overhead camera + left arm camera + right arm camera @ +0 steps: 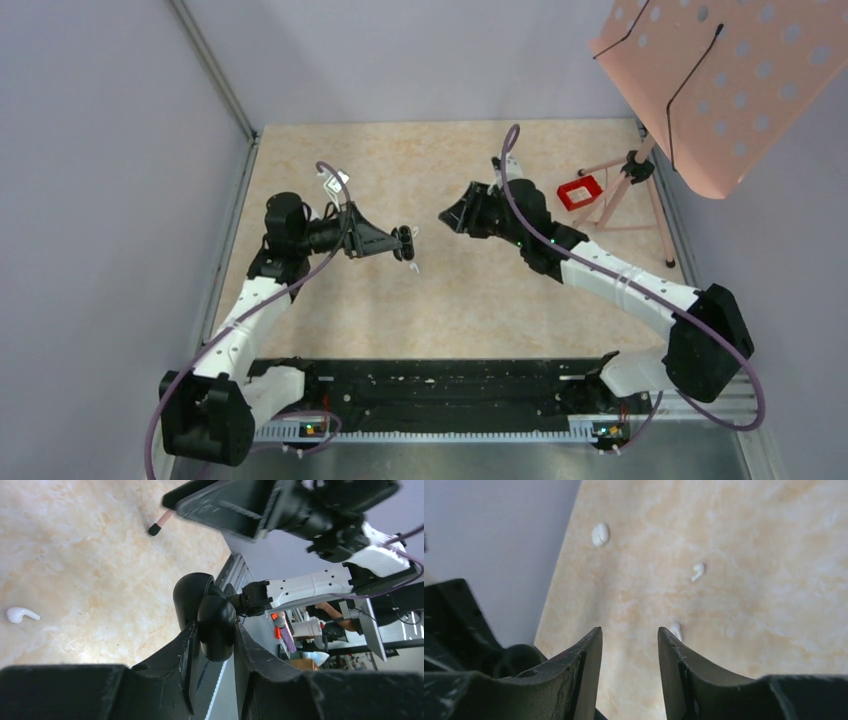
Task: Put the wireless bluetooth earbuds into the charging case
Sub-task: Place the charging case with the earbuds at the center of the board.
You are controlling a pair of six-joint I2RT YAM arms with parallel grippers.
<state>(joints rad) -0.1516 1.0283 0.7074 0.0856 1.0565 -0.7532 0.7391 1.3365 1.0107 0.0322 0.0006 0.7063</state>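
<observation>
Left gripper clamps the charging case (partly hidden); right gripper gapes empty.

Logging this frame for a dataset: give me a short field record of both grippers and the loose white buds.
left gripper: shut on black rounded case
right gripper: open, empty
white stemmed buds: one and another, loose on table ahead of right gripper
white oval item: near wall, identity unclear
black buds: not visible
</observation>
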